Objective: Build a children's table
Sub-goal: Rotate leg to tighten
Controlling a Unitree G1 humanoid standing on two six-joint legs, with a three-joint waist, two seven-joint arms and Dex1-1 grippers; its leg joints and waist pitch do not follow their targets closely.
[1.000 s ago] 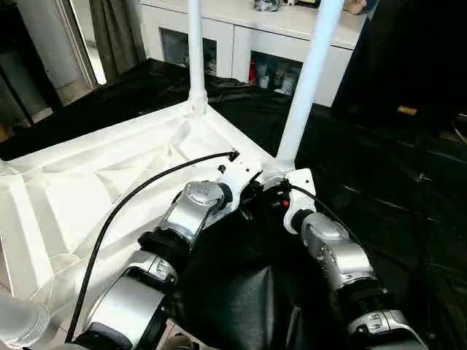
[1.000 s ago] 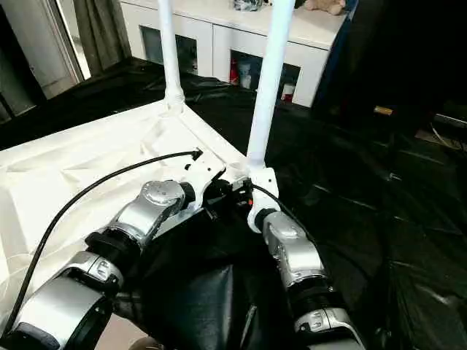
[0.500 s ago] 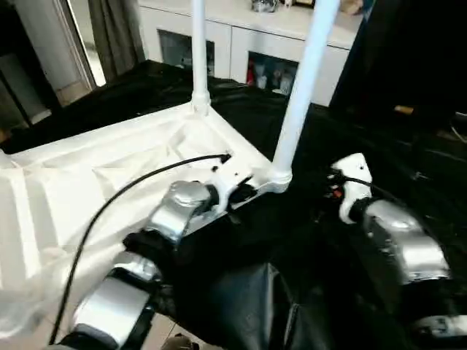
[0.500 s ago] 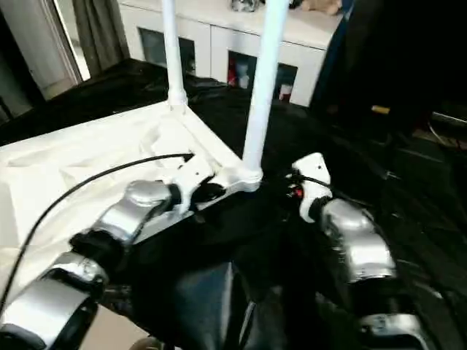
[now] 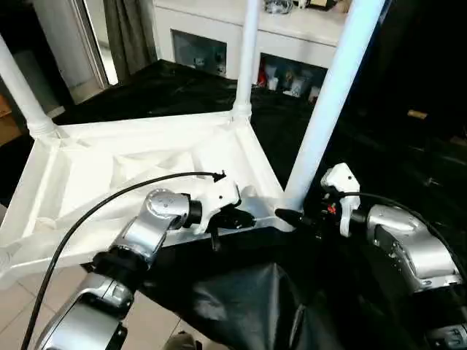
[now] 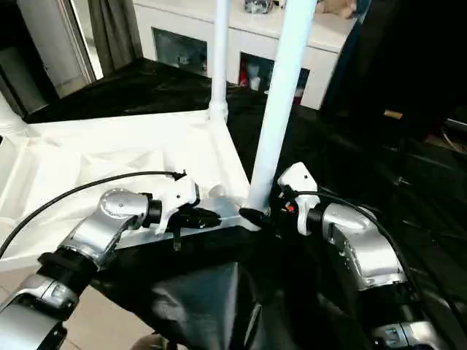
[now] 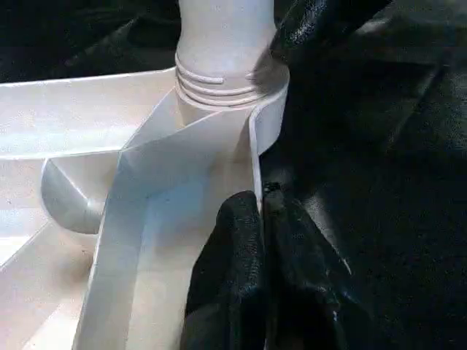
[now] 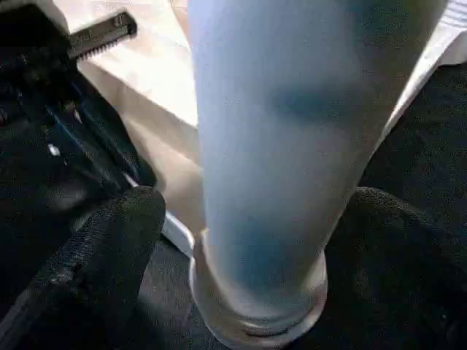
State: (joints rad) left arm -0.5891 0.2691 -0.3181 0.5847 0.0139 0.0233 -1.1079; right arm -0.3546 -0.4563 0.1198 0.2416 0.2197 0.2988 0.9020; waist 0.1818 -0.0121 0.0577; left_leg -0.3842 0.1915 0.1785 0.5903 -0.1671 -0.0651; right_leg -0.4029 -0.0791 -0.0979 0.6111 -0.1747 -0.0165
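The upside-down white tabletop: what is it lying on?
The tabletop lies on black sheeting; pale floor tiles show at its near edge. Whatever lies directly beneath it is covered.

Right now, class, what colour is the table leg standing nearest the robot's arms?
White; the table leg shows best in the left eye view.

Tabletop point(image 5: 146, 164) lies underside up on black sheet point(image 5: 241, 292). Near-corner leg point(image 5: 332, 95) is the landmark: left gripper point(image 5: 241, 217) left of its base, right gripper point(image 5: 292, 217) straddling the base. Cabinet point(image 5: 219, 29) beyond.
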